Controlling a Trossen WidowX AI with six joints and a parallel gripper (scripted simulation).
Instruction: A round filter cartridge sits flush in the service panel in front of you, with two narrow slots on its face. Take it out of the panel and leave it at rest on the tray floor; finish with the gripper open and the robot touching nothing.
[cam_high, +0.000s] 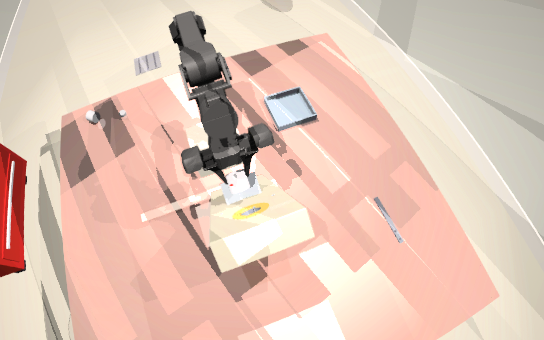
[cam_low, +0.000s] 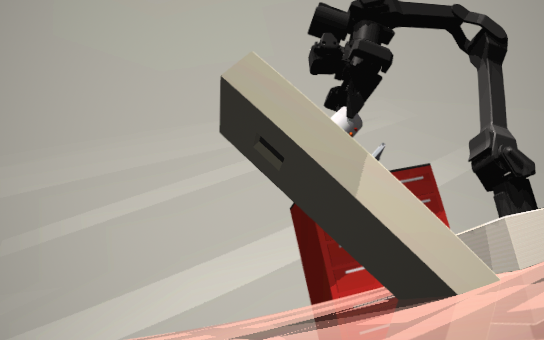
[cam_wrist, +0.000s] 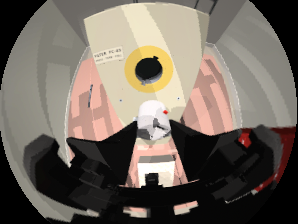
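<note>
The white filter cartridge (cam_high: 241, 183) (cam_low: 346, 121) (cam_wrist: 152, 111), with a small red mark on its side, is out of the panel and between the fingertips. My gripper (cam_high: 236, 179) (cam_wrist: 153, 123) is shut on it, above the sloping face of the service panel (cam_high: 287, 206) (cam_low: 325, 182) (cam_wrist: 172, 30). The round hole (cam_wrist: 149, 69) in the panel is empty, with a yellow ring (cam_wrist: 130, 70) around it. The grey-blue tray (cam_high: 294, 109) lies on the mat to the right of the arm in the top view. The cartridge's slots cannot be made out.
A thin grey bar (cam_high: 388, 220) lies right of the panel. Small pale round objects (cam_high: 92, 117) lie at the mat's far left. A striped grey plate (cam_high: 147, 63) is beyond the mat's back edge. A red drawer cabinet (cam_high: 12, 215) (cam_low: 370, 280) stands off to one side.
</note>
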